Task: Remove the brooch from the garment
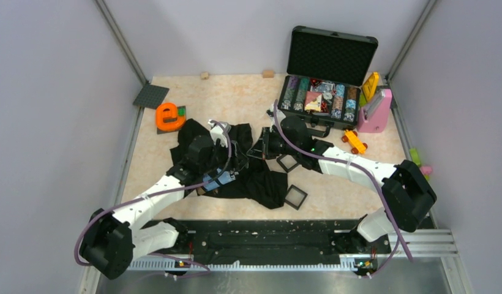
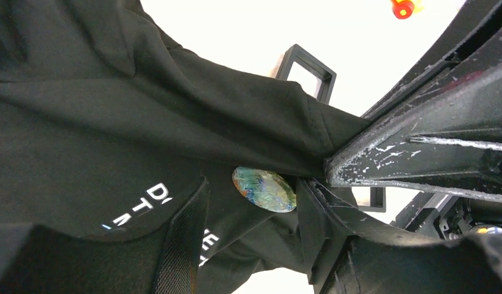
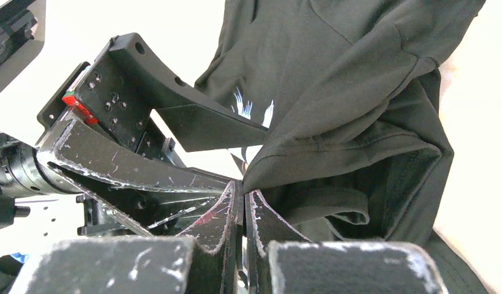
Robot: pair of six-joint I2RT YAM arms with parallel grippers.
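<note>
The garment is a black cloth top lying crumpled mid-table. In the left wrist view the brooch, a small teal-green disc, sits on the garment near white lettering. My left gripper is open, with its fingers on either side of the brooch, and the brooch's edge is against the right finger. My right gripper is shut on a fold of the garment and holds it raised. In the top view the left gripper and right gripper meet over the cloth, and the brooch is hidden there.
Two square black frames lie right of the garment. An open black chip case stands at the back right, beside a pink object and an orange toy car. An orange letter toy and a grey plate are at the back left.
</note>
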